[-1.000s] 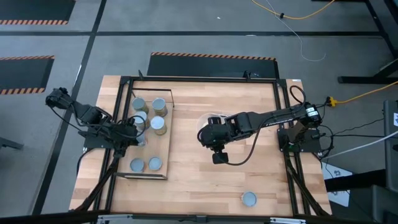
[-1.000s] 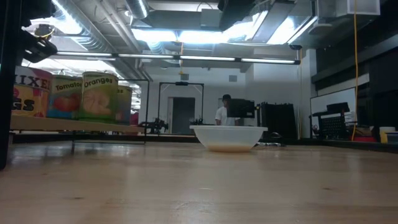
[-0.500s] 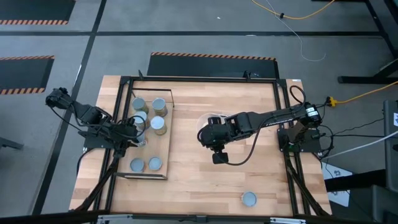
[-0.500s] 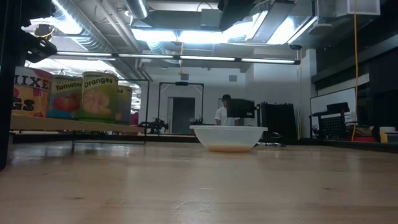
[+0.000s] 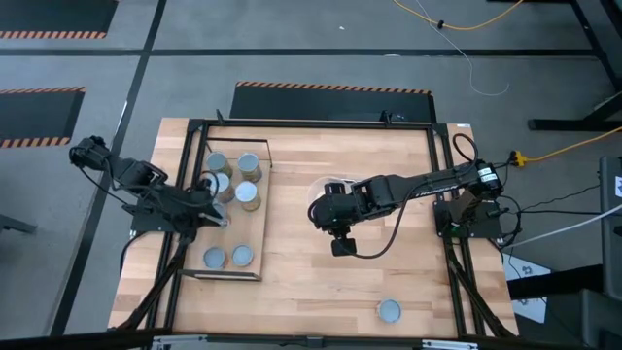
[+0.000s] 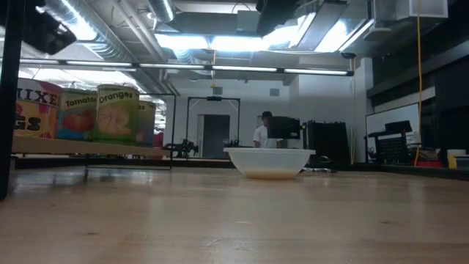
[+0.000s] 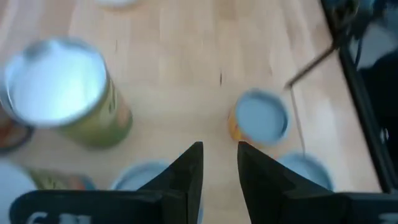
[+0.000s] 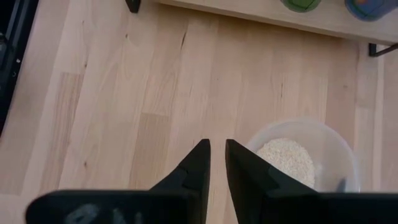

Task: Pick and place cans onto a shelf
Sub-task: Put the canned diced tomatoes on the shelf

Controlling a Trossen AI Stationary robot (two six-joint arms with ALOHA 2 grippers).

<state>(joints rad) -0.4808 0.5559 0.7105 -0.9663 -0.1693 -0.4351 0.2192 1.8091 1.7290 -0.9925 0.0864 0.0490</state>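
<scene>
Cans stand on the shelf at the left of the high view: a cluster of silvery and pale tops toward the upper part of the board and two blue-grey tops near its lower edge. One further can stands alone on the tabletop at the lower right, well apart from the shelf. In the low view, labelled cans line the raised shelf at the left edge. Left gripper hovers over the shelf beside the upper cluster; in the left wrist view its fingers stand slightly apart with nothing between them, above the can tops. Right gripper hangs over the middle of the table just below the clear bowl; in the right wrist view its fingers are nearly together and hold nothing, the bowl of pale grains beyond them.
</scene>
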